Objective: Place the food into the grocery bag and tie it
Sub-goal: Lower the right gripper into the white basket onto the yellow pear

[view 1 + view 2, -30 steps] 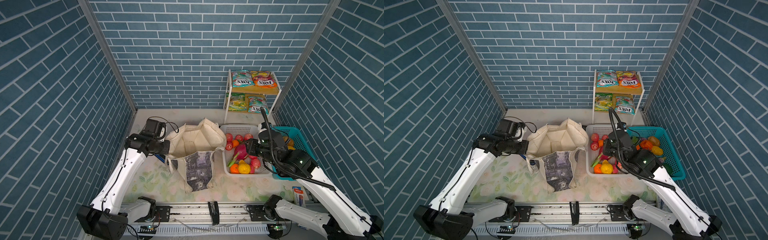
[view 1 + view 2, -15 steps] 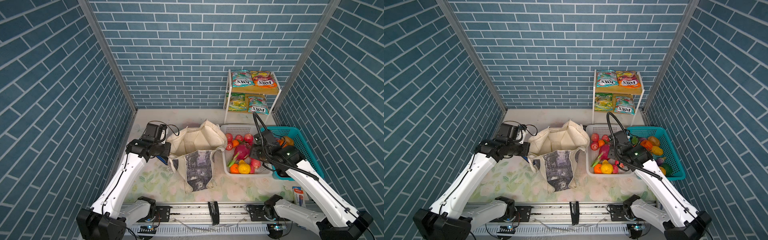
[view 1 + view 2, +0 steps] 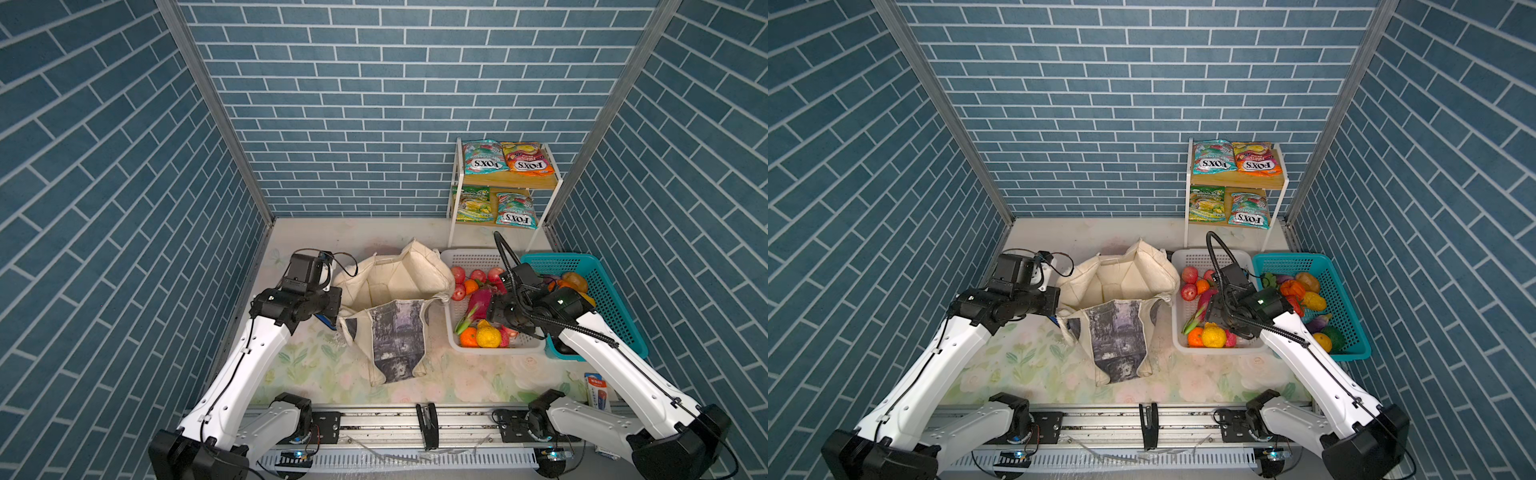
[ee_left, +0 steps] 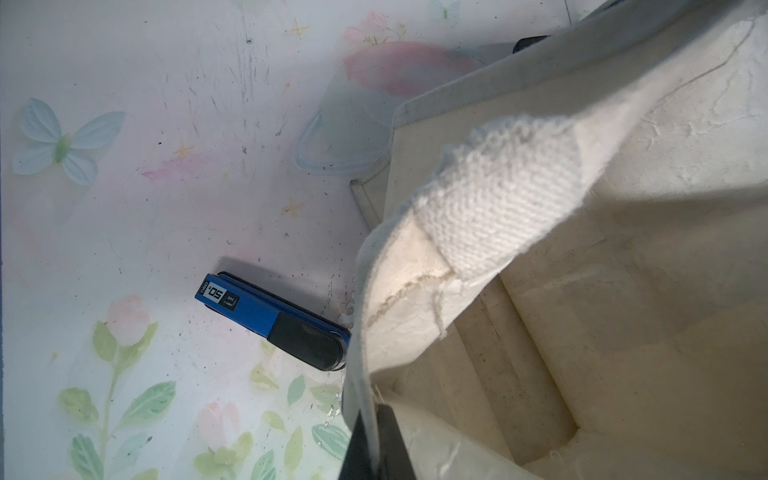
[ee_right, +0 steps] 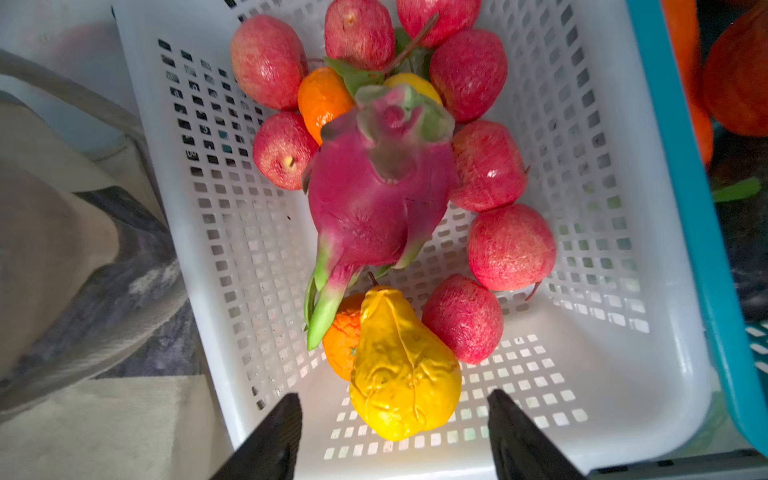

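Note:
The cream grocery bag (image 3: 397,332) (image 3: 1117,328) stands open at mid-table, print panel facing front. My left gripper (image 3: 334,307) (image 4: 374,440) is shut on the bag's left rim, with cloth pinched between its jaws. Food lies in the white basket (image 3: 465,257) (image 5: 623,395): a pink dragon fruit (image 5: 378,199) (image 3: 478,301), a yellow pear (image 5: 399,365), several red apples (image 5: 486,166) and oranges (image 5: 324,97). My right gripper (image 5: 392,397) (image 3: 492,309) hangs open over that basket. Its fingers stand either side of the pear and apart from it.
A teal basket (image 3: 606,299) of vegetables sits right of the white one. FOX'S packets (image 3: 505,160) lie on a two-tier shelf at the back right. A blue stapler (image 4: 270,320) rests on the floral mat by the bag's left side.
My right gripper has opened wider and settled lower over the white basket's front half. The left gripper keeps its hold on the bag's rim, shifted only slightly.

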Available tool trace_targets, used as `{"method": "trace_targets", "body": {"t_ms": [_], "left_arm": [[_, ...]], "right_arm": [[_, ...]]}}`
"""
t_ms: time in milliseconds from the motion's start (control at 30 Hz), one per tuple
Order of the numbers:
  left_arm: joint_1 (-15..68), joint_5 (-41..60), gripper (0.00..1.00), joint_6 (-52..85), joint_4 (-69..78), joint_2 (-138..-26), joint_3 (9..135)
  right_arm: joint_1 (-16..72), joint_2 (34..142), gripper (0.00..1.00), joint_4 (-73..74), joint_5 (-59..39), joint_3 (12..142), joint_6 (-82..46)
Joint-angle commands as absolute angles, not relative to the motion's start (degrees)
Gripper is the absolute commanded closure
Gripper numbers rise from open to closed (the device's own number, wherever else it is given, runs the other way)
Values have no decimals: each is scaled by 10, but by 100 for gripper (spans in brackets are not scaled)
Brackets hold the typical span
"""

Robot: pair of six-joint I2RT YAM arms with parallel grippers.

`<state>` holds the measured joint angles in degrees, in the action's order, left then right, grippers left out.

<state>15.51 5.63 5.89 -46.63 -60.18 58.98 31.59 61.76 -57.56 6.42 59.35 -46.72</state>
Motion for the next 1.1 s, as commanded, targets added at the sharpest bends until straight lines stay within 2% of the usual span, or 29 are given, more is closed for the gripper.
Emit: {"method": "trace_targets", "body": {"t_ms": [0,600,1067], "left_arm": [[152,48,95,51,-454,-594,578],[152,41,96,54,-453,-596,574],[152,42,96,55,-452,-598,572]], "right_arm": [[317,613,28,-603,38,583,-479],[358,665,25,-619,42,564,-452],[360,721,14,-594,47,576,-446]]}}
